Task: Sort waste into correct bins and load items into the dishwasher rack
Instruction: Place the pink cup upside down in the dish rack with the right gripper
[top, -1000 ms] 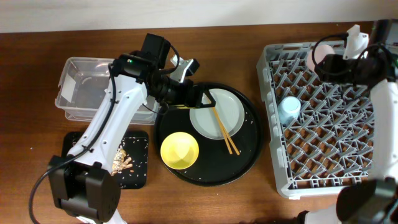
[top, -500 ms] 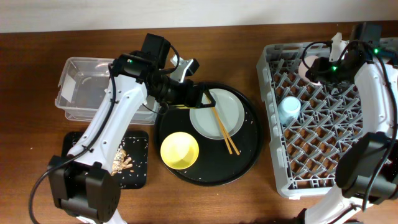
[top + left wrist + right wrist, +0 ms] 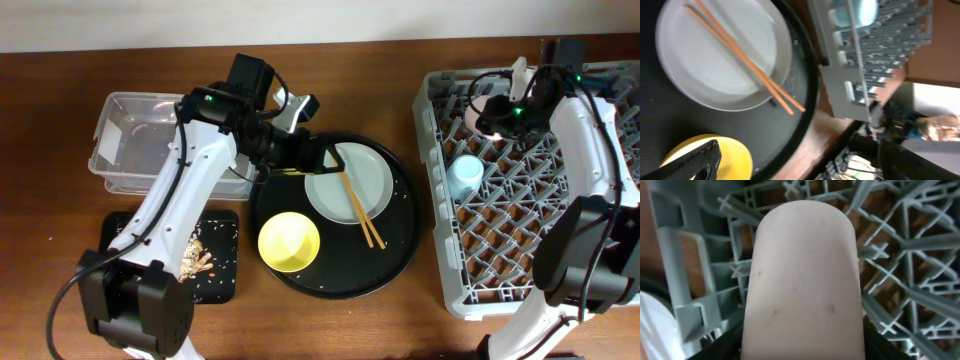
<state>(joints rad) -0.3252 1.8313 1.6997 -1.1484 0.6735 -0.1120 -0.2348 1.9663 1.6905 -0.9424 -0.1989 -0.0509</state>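
My right gripper (image 3: 503,105) is opening to let go of the small pink cup (image 3: 487,110) in the far left part of the grey dishwasher rack (image 3: 600,270). The pink cup (image 3: 805,280) fills the right wrist view. A light-blue cup (image 3: 463,178) sits in the rack. My left gripper (image 3: 325,155) is open and empty over the far edge of the round black tray, beside the pale plate (image 3: 352,180) with the chopsticks (image 3: 358,210) lying across it. The yellow bowl (image 3: 289,242) sits on the same tray. Beige food scraps (image 3: 197,258) lie on the flat black tray (image 3: 222,285).
The clear plastic tub (image 3: 130,145) stands at the far left, behind the flat black tray. The round black tray (image 3: 400,250) sits mid-table, speckled with crumbs. No tissue or foil wrapper is clearly in view. The left wrist view shows the plate (image 3: 720,60), bowl (image 3: 735,160) and rack edge (image 3: 860,75).
My right gripper has lowered the pink cup into the rack's far left part. The left arm has not moved.
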